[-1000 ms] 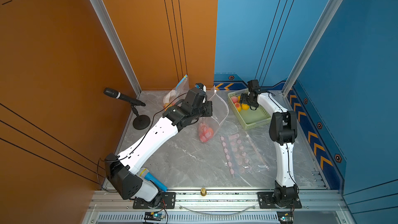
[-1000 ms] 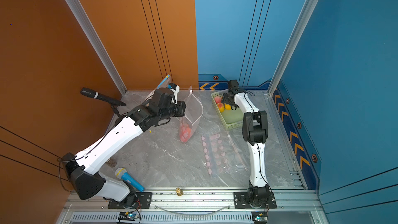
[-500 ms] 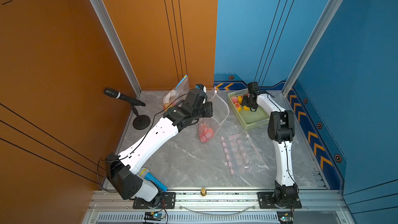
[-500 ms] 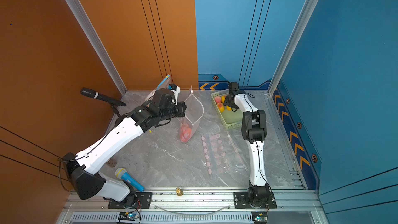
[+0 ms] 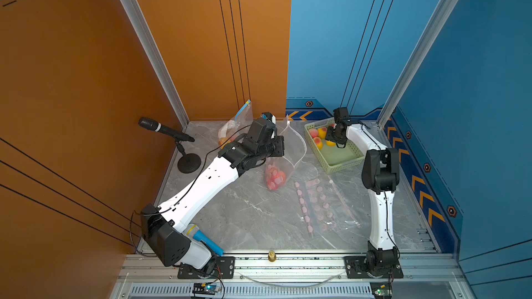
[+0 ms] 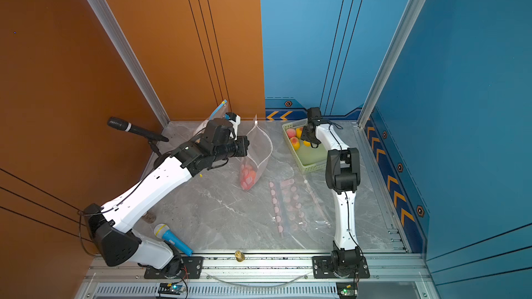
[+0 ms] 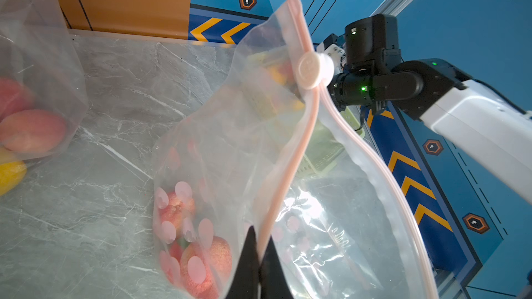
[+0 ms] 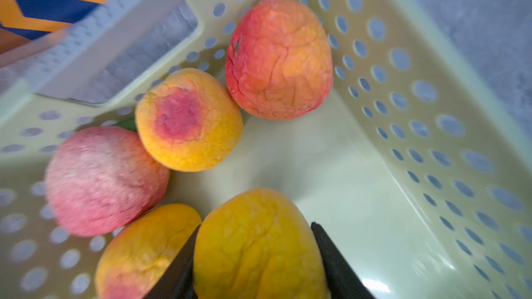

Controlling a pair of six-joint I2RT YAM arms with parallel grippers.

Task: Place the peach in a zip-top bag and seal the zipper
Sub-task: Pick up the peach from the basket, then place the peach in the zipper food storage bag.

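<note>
Right wrist shows our right tool (image 8: pixel 255 224) gripping a yellow peach (image 8: pixel 259 257); our left tool (image 7: pixel 260 237) pinches the zip-top bag (image 7: pixel 244 127).

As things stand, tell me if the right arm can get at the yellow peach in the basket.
Likely yes: the right fingers sit against both sides of the yellow peach in the basket; nothing covers it, though a neighbouring peach crowds one.
</note>
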